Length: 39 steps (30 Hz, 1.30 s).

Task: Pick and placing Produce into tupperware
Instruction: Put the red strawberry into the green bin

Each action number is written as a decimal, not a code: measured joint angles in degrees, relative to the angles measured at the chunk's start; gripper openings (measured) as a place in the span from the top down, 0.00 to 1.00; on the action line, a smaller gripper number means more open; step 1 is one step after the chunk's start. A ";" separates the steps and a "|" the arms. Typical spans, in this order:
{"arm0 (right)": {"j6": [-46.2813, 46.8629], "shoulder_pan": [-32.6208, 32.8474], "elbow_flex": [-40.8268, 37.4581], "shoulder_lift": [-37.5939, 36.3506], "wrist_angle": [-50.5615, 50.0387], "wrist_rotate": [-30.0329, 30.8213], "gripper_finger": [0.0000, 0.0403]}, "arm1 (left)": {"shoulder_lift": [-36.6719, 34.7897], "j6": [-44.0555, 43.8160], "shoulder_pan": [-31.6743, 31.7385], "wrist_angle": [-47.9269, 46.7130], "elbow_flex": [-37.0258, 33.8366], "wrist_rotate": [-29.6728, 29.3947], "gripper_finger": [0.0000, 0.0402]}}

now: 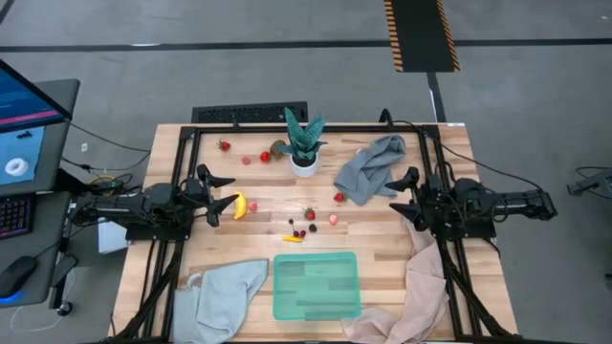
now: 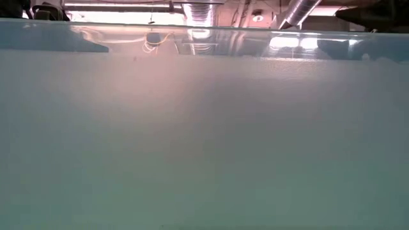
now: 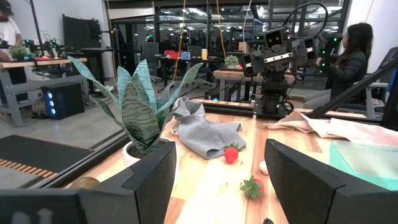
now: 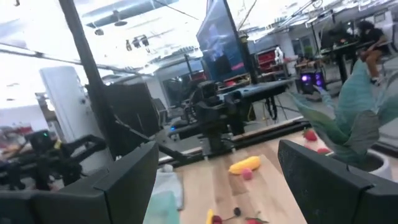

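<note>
In the high view the mint-green tupperware (image 1: 316,284) sits near the table's near edge; its wall fills the low view (image 2: 204,128). The produce lies loose on the wood. The yellow banana (image 1: 239,205) is beside my open left gripper (image 1: 225,197). Strawberries (image 1: 309,214), dark berries (image 1: 300,231) and a yellow-orange piece (image 1: 292,239) lie mid-table. A brown round piece (image 1: 277,149) and another strawberry (image 1: 224,145) lie farther back. My open right gripper (image 1: 397,196) hovers at the table's right. The left wrist view shows open fingers (image 3: 149,180) and strawberries (image 3: 231,153). The right wrist view shows open fingers (image 4: 134,180) and the banana (image 4: 244,165).
A green plant in a white pot (image 1: 304,145) stands at the far middle. A grey cloth (image 1: 373,167) lies far right, a pale grey-green cloth (image 1: 225,296) near left, and a pinkish cloth (image 1: 411,291) near right. People (image 3: 348,62) are in the room beyond.
</note>
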 joint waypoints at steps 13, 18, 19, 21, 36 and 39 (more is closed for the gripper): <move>1.34 3.28 1.27 17.09 1.59 13.55 0.13 | -0.02 -1.02 -0.02 0.09 0.00 -0.34 0.41; 0.93 2.00 8.14 27.02 -2.58 13.51 0.13 | -0.02 -2.11 -0.02 0.07 0.00 -0.33 0.41; 0.89 1.57 9.95 29.28 -4.79 13.32 0.13 | -0.02 -2.50 -0.01 0.07 0.01 -0.33 0.41; 0.86 0.65 14.21 33.89 -9.21 13.21 0.13 | -0.02 -3.35 -0.02 0.07 0.01 -0.31 0.41; -3.31 -11.50 29.03 59.97 -20.49 -1.94 0.19 | -0.02 -7.37 -0.02 0.07 0.02 -0.11 0.41; -4.34 -12.93 29.07 63.48 -19.78 -1.70 0.22 | -0.02 -7.73 -0.02 0.07 0.01 -0.11 0.41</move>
